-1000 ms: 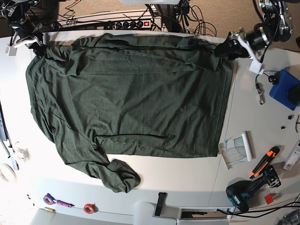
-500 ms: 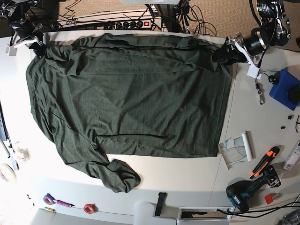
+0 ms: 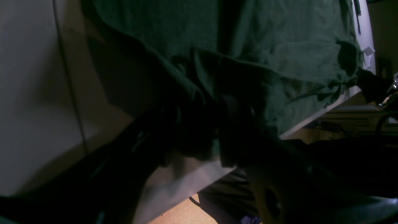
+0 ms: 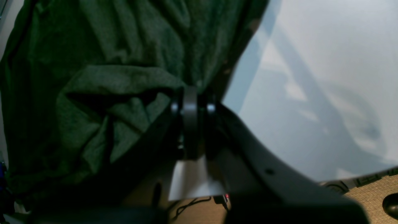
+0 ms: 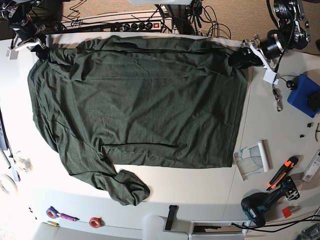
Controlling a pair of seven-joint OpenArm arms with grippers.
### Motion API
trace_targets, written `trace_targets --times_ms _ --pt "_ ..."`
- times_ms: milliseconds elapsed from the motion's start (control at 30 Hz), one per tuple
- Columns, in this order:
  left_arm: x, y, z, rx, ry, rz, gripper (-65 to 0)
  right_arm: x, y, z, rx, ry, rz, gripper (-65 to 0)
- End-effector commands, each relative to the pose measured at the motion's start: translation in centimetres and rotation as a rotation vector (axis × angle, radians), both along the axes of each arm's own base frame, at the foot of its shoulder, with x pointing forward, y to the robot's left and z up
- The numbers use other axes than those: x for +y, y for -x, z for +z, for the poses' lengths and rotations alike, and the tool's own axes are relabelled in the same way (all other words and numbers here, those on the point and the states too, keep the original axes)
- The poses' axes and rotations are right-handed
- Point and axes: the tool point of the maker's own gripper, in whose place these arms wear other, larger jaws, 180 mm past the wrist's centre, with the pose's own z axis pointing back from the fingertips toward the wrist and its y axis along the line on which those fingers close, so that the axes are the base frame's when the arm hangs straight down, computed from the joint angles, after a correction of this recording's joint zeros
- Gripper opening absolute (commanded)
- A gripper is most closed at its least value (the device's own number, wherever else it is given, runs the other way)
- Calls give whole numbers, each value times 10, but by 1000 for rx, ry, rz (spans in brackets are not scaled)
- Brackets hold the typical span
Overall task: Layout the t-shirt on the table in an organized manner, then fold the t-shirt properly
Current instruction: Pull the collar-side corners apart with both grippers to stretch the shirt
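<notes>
A dark green t-shirt point(image 5: 140, 110) lies spread over the white table point(image 5: 280, 130), with a crumpled sleeve at its front left. The left gripper point(image 5: 236, 58) is at the shirt's far right corner, part open at a bunch of the fabric point(image 3: 199, 124) near the table's edge. Over at the far left corner the right gripper point(image 5: 41, 50) is shut on the shirt, its black fingers point(image 4: 189, 105) pinching the cloth edge. The shirt point(image 4: 93, 93) fills the left half of the right wrist view.
A blue box point(image 5: 305, 95), a paper roll point(image 5: 256, 159), an orange cutter point(image 5: 282, 172) and a drill point(image 5: 265, 202) lie on the table's right side. Tape rolls point(image 5: 95, 221) sit at the front left. Cables and a power strip point(image 5: 135, 22) run behind the table.
The left gripper is at the shirt's far right corner and has barely moved since half a second ago. The right arm has not moved.
</notes>
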Motion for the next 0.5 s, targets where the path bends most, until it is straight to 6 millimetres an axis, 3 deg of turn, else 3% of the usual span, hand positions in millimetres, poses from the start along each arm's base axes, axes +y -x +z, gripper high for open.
trace_targets --times_ms 0,333,467 --pt "9 12 -13 65 -76 -27 -427 -6 -7 13 -43 24 8 -650" --pt "8 16 -14 82 -81 -50 -427 -6 -7 13 -44 25 9 -650" --pt "8 19 -15 93 -84 -58 -477 -6 -7 13 -44 25 9 -650"
